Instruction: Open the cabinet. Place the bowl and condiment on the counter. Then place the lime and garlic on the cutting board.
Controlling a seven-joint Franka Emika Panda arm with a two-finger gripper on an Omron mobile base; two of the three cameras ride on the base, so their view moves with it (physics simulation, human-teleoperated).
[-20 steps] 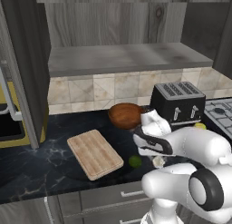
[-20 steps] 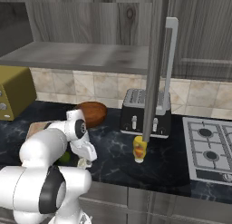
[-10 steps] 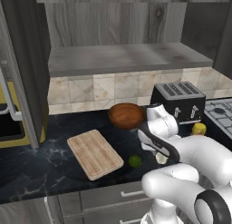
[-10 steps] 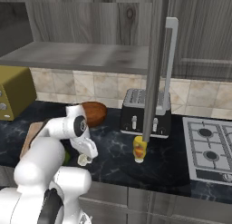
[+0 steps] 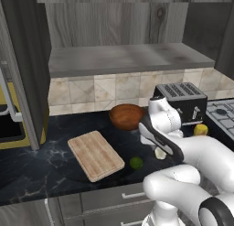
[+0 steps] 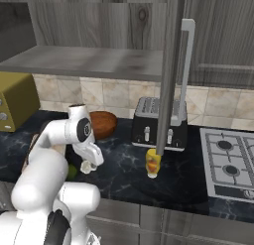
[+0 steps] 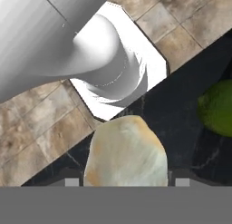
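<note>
Now | garlic [image 7: 125, 151]: off-white bulb (tan streaks) | lime [image 7: 218, 107]: green

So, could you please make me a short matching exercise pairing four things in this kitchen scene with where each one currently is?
Things:
1. garlic
2. lime
3. condiment
4. bowl

Places:
A. on the counter in front of the toaster
B. between the gripper's fingertips
C. on the counter against the tiled wall
D. on the counter beside the cutting board

Pairs: 1-B, 2-D, 3-A, 4-C

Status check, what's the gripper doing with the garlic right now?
Gripper astride garlic, low over counter. Lime off cutting board. Nothing blocking.
</note>
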